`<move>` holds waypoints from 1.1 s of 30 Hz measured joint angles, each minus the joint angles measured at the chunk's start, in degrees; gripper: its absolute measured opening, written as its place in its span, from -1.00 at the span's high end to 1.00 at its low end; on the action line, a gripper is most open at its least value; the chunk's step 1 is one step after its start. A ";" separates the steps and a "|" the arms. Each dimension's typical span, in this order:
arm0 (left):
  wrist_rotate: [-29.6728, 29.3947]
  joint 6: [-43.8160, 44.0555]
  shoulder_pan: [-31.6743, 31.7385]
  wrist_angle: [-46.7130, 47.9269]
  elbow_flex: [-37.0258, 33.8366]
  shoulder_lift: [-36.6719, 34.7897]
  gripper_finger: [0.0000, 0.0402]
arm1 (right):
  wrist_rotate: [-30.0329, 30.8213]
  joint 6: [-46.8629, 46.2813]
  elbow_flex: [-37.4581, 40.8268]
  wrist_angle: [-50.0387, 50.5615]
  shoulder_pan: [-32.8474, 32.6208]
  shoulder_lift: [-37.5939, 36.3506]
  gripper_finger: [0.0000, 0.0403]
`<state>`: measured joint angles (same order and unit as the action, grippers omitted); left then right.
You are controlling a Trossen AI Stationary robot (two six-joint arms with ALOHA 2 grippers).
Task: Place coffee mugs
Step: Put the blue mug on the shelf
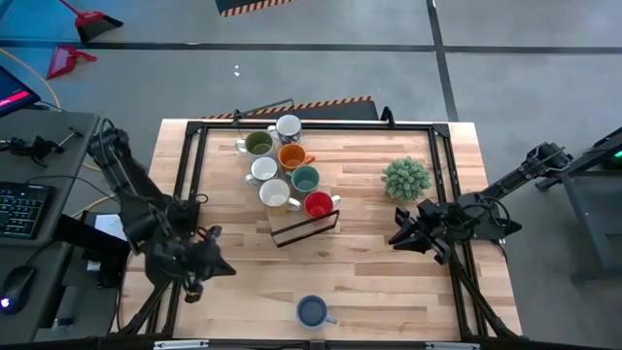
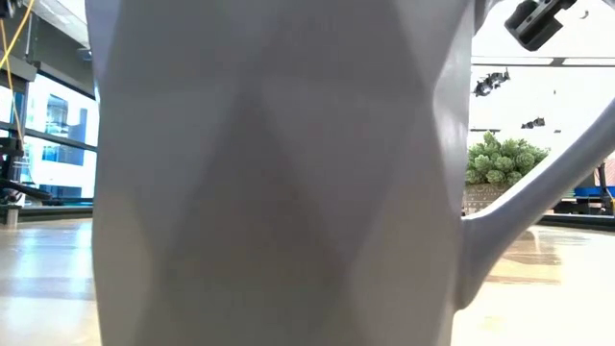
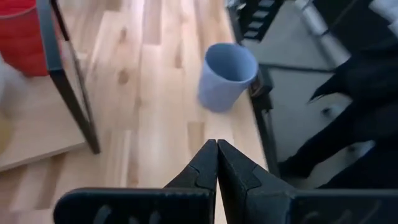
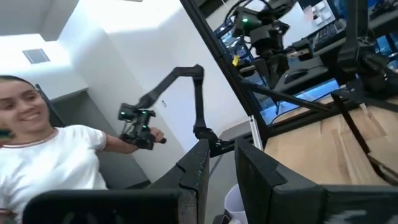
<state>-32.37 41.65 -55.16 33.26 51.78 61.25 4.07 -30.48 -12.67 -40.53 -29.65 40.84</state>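
Seven mugs stand upright in a cluster at the table's middle, toward the far side: olive green [image 1: 258, 144], white [image 1: 288, 126], orange [image 1: 292, 156], white [image 1: 262, 170], teal [image 1: 305, 179], white [image 1: 277, 194] and red [image 1: 319, 205]. The blue mug [image 1: 311, 311] stands alone by the near edge; it fills the low view [image 2: 288, 173] and shows in the left wrist view [image 3: 227, 74]. My left gripper [image 1: 209, 262] [image 3: 216, 149] hovers shut at the near left, short of the blue mug. My right gripper [image 1: 398, 238] [image 4: 221, 162] is open near the right edge, in front of the plant.
A spiky green potted plant [image 1: 405, 178] stands right of the cluster. A black wire frame [image 1: 303, 228] sits just nearer than the red mug [image 3: 22, 34]. Black rails [image 1: 190, 175] run around the table edges. A person in a white shirt [image 4: 56, 155] shows beyond the table.
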 joint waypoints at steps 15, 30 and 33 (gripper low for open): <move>7.88 -20.46 2.30 -55.58 -32.68 -11.27 1.00 | 4.00 -0.21 0.00 0.02 -0.02 0.02 0.69; 11.81 -19.84 14.13 -63.13 -30.27 -3.33 1.00 | 3.44 -0.56 -10.83 8.54 -0.02 4.30 0.69; 17.98 -21.63 13.13 -61.63 -30.27 -4.58 1.00 | 0.46 3.45 -20.02 19.63 -0.02 8.26 0.69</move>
<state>-14.39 20.01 -42.04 -28.37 21.52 56.66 4.53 -27.03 -32.68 -20.90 -29.67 49.10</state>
